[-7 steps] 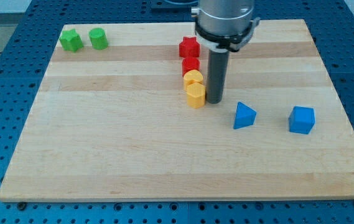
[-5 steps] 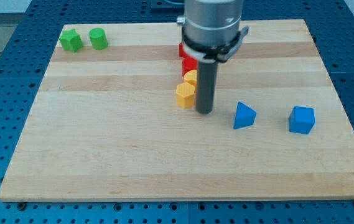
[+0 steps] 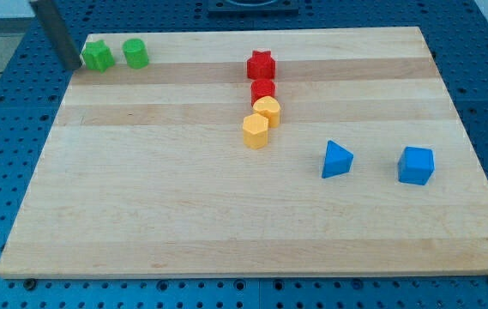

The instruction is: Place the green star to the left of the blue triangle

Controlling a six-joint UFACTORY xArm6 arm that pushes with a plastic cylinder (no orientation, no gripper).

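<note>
The green star (image 3: 99, 57) lies at the board's top left corner, with a green cylinder (image 3: 135, 53) just right of it. The blue triangle (image 3: 337, 160) sits right of the board's middle. My tip (image 3: 72, 67) is at the board's top left edge, just left of the green star, close to it or touching; I cannot tell which. The rod rises out of the view's top.
A red star (image 3: 261, 63), a red block (image 3: 263, 89), a yellow heart (image 3: 268, 111) and a yellow hexagon (image 3: 256, 131) form a column near the top middle. A blue cube (image 3: 416, 165) lies right of the triangle. The wooden board (image 3: 226, 232) rests on a blue perforated table.
The rod has left the yellow blocks near the middle and moved far to the top left corner, beside the green star. The yellow hexagon was pushed a little left.
</note>
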